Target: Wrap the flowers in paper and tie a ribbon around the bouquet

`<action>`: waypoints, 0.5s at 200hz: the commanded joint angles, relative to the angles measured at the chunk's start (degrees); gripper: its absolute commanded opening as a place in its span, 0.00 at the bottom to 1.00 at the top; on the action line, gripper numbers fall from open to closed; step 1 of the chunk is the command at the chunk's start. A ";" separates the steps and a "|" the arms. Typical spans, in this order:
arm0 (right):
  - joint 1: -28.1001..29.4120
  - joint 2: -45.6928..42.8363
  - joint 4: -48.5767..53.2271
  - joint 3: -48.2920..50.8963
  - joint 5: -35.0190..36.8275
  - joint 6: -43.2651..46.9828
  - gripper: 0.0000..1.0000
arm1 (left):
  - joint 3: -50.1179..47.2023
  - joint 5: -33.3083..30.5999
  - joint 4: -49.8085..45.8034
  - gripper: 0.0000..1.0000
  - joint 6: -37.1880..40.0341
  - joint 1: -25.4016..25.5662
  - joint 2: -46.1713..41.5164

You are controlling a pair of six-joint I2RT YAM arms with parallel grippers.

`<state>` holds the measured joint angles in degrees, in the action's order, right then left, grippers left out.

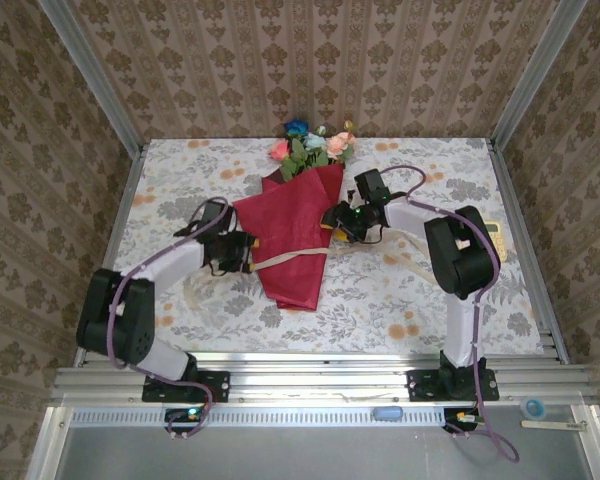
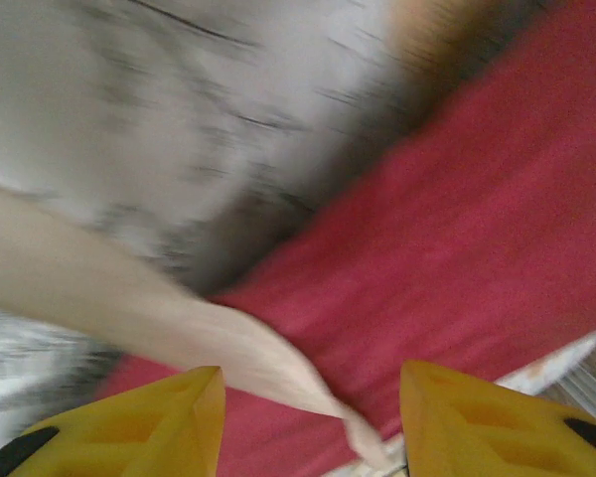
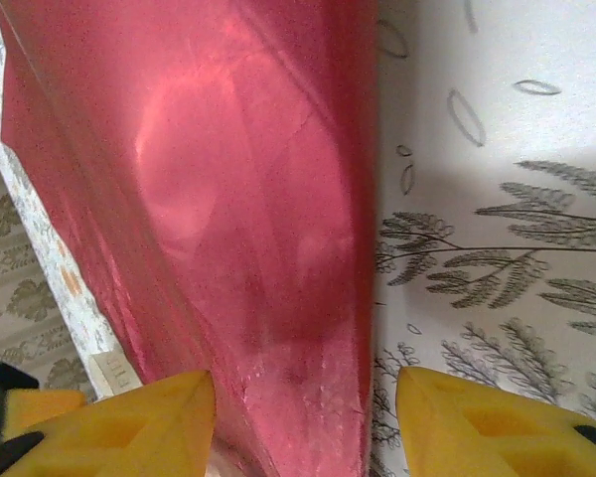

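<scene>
Both sets of jaws stand apart, pinching nothing — we see the left gripper over the ribbon at the left edge of the bouquet, the right gripper at its right edge. It lies across the table, flowers toward the far wall.

There are two grippers, the left gripper and the right gripper, one paper and one ribbon lying between them, four or five flower heads beyond their fingertips, and one flowered tablecloth under both.
</scene>
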<state>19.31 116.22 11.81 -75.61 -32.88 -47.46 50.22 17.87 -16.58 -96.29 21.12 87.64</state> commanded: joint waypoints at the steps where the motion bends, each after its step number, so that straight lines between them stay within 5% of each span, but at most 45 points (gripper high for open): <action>1: 1.03 1.00 -3.38 1.28 -5.56 1.85 0.53 | 1.82 2.98 3.74 0.48 -1.70 1.76 4.32; 50: 3.22 2.88 -7.24 4.00 -10.30 1.11 0.54 | -0.07 7.04 9.80 0.41 -0.75 1.92 12.82; 100: 6.05 1.54 -11.84 8.37 -10.80 -3.01 0.54 | -4.55 6.08 11.98 0.36 -1.68 2.42 11.60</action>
<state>23.16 117.47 2.46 -69.38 -41.12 -47.94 48.47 24.32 -3.09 -97.51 22.96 99.24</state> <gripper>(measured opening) 0.543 0.371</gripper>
